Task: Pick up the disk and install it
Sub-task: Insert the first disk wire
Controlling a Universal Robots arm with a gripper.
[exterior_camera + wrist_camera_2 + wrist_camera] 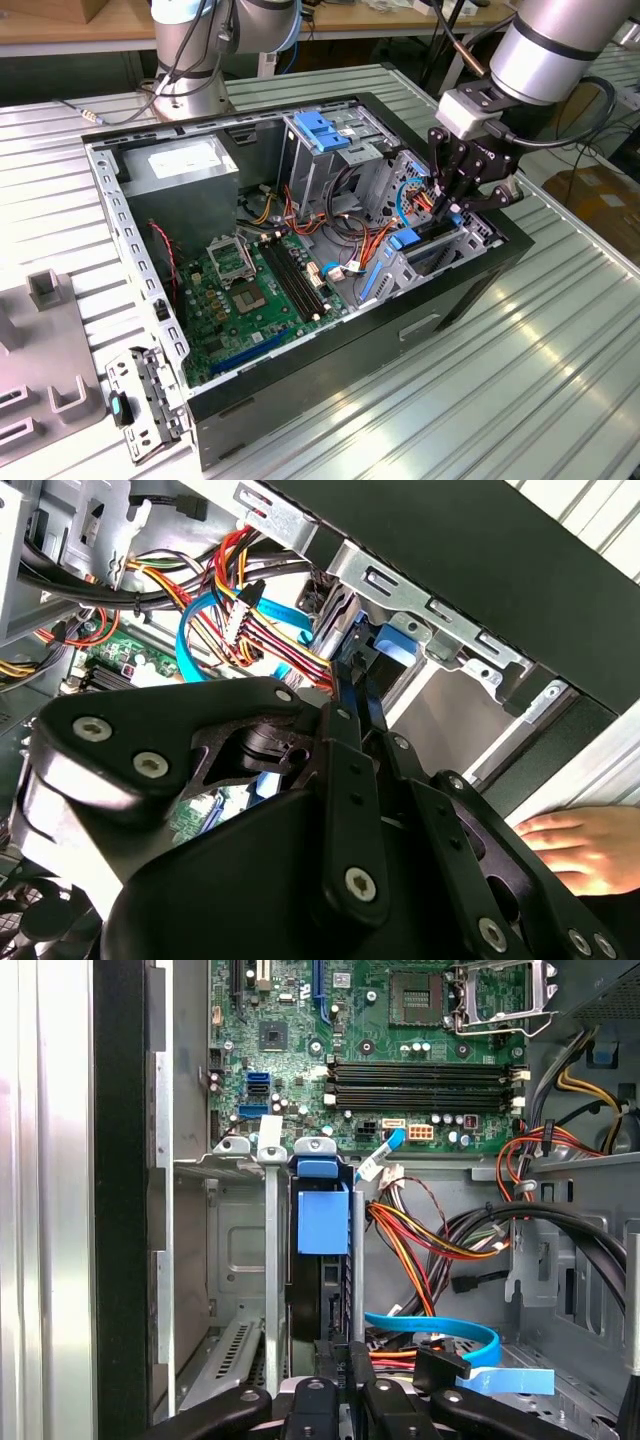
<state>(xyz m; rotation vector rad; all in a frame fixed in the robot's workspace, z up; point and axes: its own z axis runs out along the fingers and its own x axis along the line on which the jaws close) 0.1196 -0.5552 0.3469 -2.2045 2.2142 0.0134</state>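
open pc case [470, 290] lies on its side on the ribbed metal table [520, 390]. going left to right in the exterior view: grey power supply box [180, 175] and motherboard [255, 290] sit well away from the gripper, then the metal cage with blue top [322, 135], then cable bundle [365, 245] close beside it, then the gripper [452, 208] itself, reaching down into the drive bay [440, 250] at the case's corner. the disk [322, 1250] stands on edge in the bay slot directly under the gripper, its blue carrier [322, 1218] showing between the bay rails in the first wrist view. the gripper fingers [350, 695] reach its end; nearly shut; still closing or not, cannot tell. in the second wrist view a person's hand [580, 845] rests on the table just outside the case, near the gripper.
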